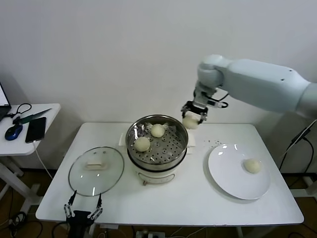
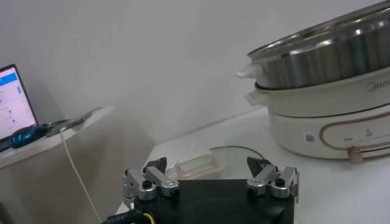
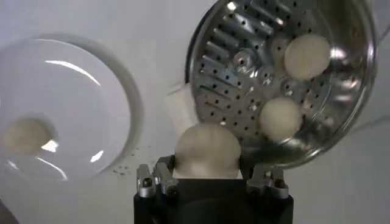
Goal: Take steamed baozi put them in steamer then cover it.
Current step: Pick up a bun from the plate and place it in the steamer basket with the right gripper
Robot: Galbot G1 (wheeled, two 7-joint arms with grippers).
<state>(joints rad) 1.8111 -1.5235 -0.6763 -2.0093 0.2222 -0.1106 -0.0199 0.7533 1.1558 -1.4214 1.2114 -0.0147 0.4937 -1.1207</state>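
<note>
Right now the right gripper [image 1: 191,118] is up in the air, just past the far right edge of the steamer [image 1: 157,154]. Its fingers are closed around a soft white bun [image 3: 207,150], the third of the steamed baozi. Two buns [image 1: 142,144] already sit on the tray with holes inside the steamer. One last bun [image 1: 252,165] waits on the white plate [image 1: 233,183] to the right.

So this looks like the step of carrying a bun over to the steamer. Next, the gripper likely needs to move left until it is over a bare spot on the tray, go down a little, and let go gently (buns squash easily).

The glass cover [image 1: 96,170] lies flat on the table [image 1: 198,203], left of the steamer. The left gripper [image 1: 82,210] waits at the near edge, fingers spread wide, holding nothing.
</note>
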